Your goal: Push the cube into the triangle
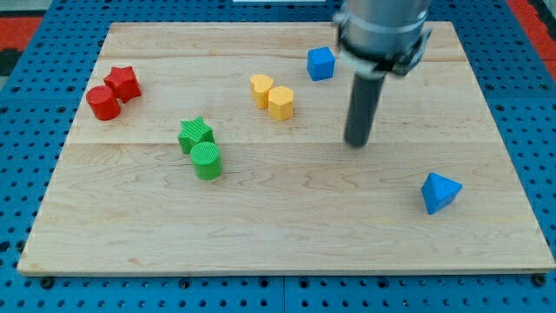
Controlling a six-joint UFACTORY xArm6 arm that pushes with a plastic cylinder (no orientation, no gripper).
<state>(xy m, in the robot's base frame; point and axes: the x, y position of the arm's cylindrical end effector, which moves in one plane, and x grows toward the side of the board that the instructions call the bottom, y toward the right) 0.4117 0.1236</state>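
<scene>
While my tip (357, 143) sits below-right of blue cube (321, 63), blue triangle (440, 192) well apart

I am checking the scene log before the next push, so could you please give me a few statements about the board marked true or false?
1. The blue cube touches the blue triangle. False: they lie far apart, cube near the view's top, triangle at lower right.
2. My tip is between the cube and the triangle, touching neither. True.
3. The green star and green cylinder sit together. True.
4. The red star and red cylinder are on the view's right. False: they are at upper left.
</scene>
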